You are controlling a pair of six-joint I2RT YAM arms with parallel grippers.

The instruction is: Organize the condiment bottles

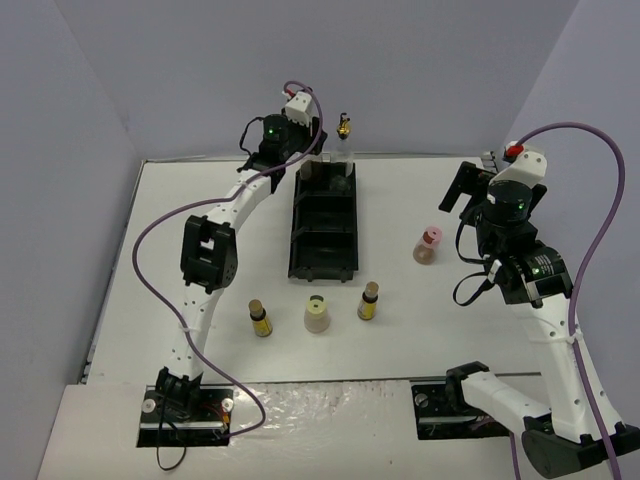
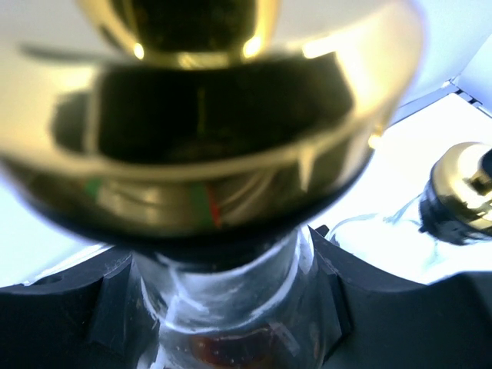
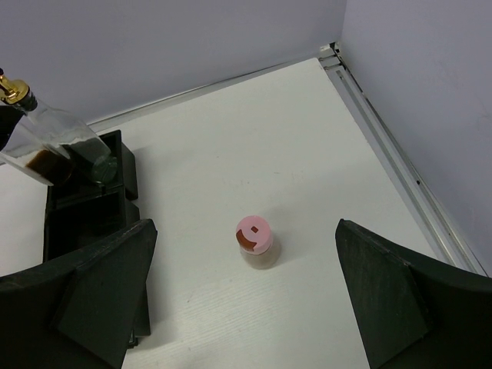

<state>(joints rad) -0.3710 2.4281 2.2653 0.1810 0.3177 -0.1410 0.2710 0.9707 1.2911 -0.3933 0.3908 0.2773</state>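
My left gripper (image 1: 308, 150) (image 2: 223, 307) is shut on the neck of a tall clear bottle (image 2: 223, 284) with a gold pourer top, at the far end of the black tray (image 1: 322, 235). A second tall clear bottle (image 1: 345, 128) (image 2: 461, 192) stands just to its right. One gold-topped bottle also shows in the right wrist view (image 3: 46, 142). The pink-capped bottle (image 1: 428, 245) (image 3: 254, 234) stands upright on the table right of the tray. My right gripper (image 1: 462, 190) (image 3: 246, 307) is open and hovers above it. Two amber bottles (image 1: 261, 318) (image 1: 368, 300) and a cream bottle (image 1: 316, 314) stand in front of the tray.
The tray's middle and near compartments (image 1: 323, 250) hold nothing. Grey walls close the table at the back and sides, with a metal rail (image 3: 384, 146) along the right edge. The tray's corner (image 3: 84, 207) lies left of the right gripper.
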